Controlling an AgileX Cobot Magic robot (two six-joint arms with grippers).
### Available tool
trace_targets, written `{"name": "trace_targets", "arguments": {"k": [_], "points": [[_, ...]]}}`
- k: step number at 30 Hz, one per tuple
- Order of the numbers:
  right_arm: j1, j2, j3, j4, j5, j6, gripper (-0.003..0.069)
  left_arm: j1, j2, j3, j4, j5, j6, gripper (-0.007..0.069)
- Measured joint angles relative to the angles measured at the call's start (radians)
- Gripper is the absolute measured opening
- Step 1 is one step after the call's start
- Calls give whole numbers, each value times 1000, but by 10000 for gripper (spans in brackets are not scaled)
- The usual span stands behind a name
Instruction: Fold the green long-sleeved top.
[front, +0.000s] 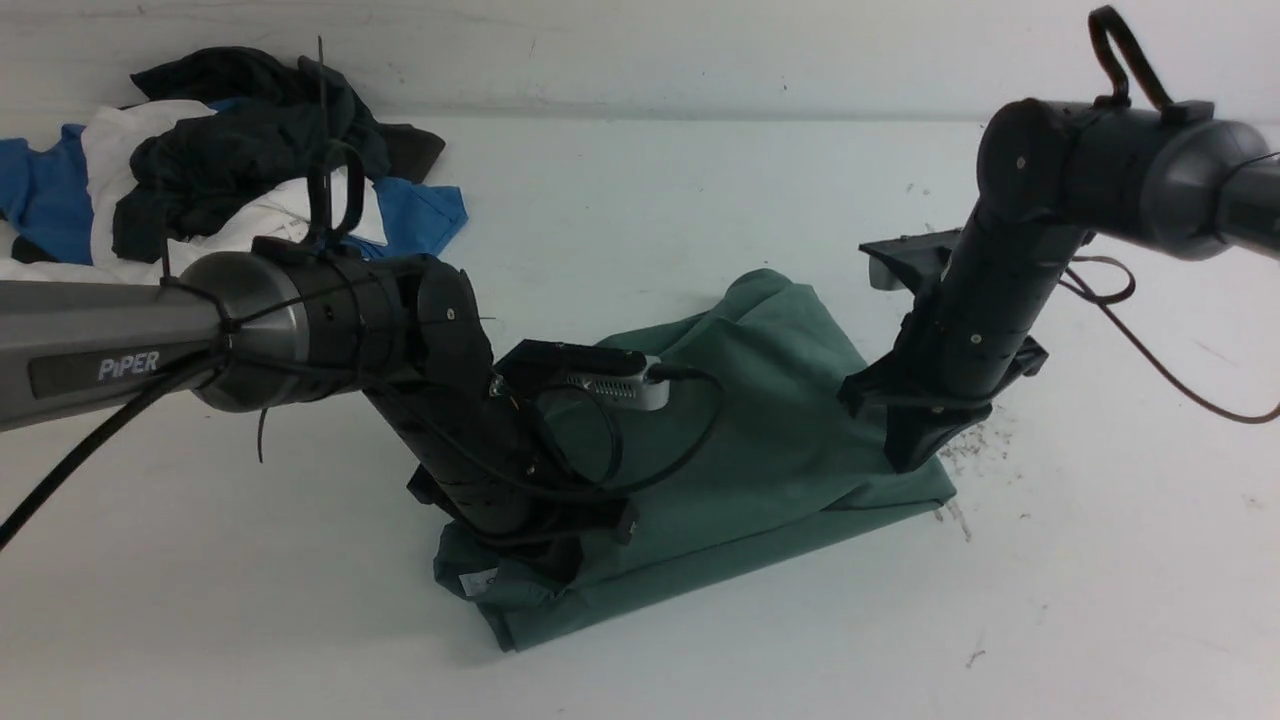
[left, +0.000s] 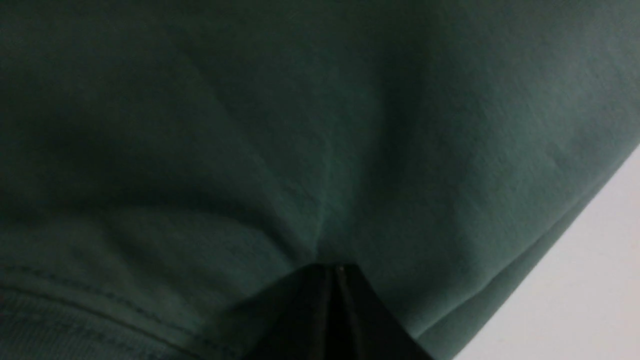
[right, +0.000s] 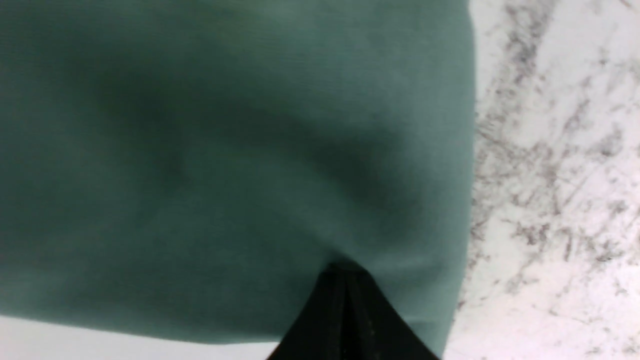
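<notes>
The word "PiPER" is printed in white on the grey left arm (front: 100, 365), and no other writing can be read. Beyond that arm, at the far left of the worktop (front: 200, 600), a heap of clothes (front: 200, 170) in black, white and blue is seen, partly cut off by the frame edge.

The left gripper (left: 334, 270) is pressed down into the near left corner of the green long-sleeved top (front: 760, 450); its jaws are seen together in the left wrist view, pinching a fold of the cloth. In the front view this gripper is hidden by its own wrist and cables. A small white patch (front: 478, 580), perhaps a tag, is seen just beside it, too small to be read.

The top lies folded into a bundle between the two grippers, rising in a hump behind them. Sleeves, neck and chest logo cannot be made out.

The right gripper (right: 344, 270) is set at the top's right edge, jaws closed together on the fabric. Dark scuff marks (right: 550, 150) are seen on the worktop just beside it.
</notes>
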Motion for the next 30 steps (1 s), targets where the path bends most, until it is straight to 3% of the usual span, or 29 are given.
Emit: {"name": "trace_targets", "arguments": {"k": [13, 18, 24, 30], "points": [[-1, -109, 3, -30, -1, 21, -14, 11, -152, 5, 317, 115, -128, -3], [-1, -384, 5, -35, 4, 30, -14, 71, -334, 7, 448, 229, -210, -3], [-1, -703, 5, -110, -9, 84, -14, 117, -568, 10, 464, 254, -229, -3], [-1, -1108, 168, -164, -243, 109, -14, 120, -914, 10, 464, 261, -232, -3]]}}
